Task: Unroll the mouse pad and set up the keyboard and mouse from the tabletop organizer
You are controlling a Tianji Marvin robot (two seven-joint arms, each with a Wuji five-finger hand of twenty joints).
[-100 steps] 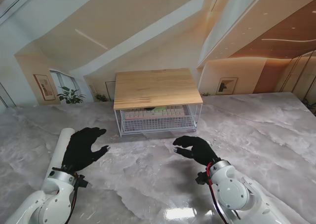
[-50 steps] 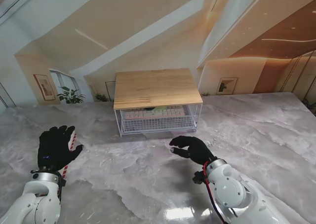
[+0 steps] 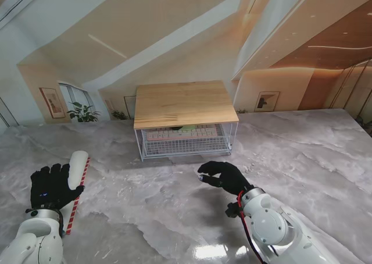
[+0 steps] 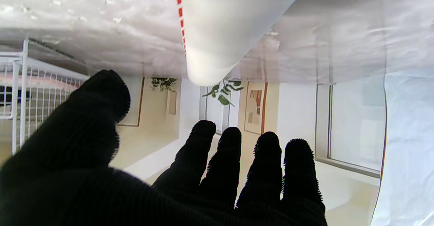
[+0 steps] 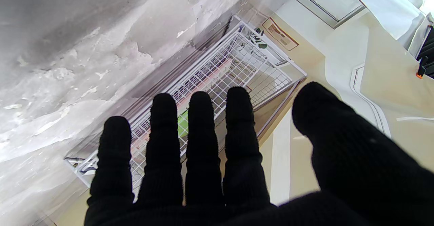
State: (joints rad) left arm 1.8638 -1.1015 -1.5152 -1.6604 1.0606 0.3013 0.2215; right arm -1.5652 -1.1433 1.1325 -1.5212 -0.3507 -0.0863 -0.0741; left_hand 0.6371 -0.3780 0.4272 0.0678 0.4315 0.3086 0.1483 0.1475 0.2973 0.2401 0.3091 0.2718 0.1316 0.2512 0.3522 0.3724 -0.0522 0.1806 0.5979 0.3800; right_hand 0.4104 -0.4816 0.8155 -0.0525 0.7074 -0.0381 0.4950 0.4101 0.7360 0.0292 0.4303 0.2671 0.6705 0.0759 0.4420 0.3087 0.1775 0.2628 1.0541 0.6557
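Rolled white mouse pad with red-and-white striped edge (image 3: 76, 182) lying on grey marble-look worktop (image 3: 174, 217), well to the left of the white wire organizer with light wood top (image 3: 185, 104) and nearer to me than it. Partly unrolled: flat strip with striped border showing on the organizer side of the roll, rest still a tube. Left hand in black glove (image 3: 51, 185) flat, fingers extended and held side by side, thumb apart, gripping nothing; sits just beside the roll on the side away from the organizer, contact not certain from the stand view; in left wrist view, roll (image 4: 223, 29) ahead of fingertips (image 4: 234, 134), apparently a gap between. Right hand in black glove (image 3: 222, 175) in front of the organizer, nearer to me, fingers loosely curled with thumb apart, gripping nothing, over bare worktop. Pale keyboard (image 3: 181, 134) inside the organizer's wire basket under the wood top; small green item (image 5: 183, 124) showing through the mesh, possibly the mouse, too small to tell. Pad likely light, soft, floppy, with curl memory; likely grippy underside, so dragging may bunch it. Best handled by pressing a flat palm on the loose edge and pushing the tube along its length-side middle, not pinching an end. Keyboard probably rigid, light; take by long edges.
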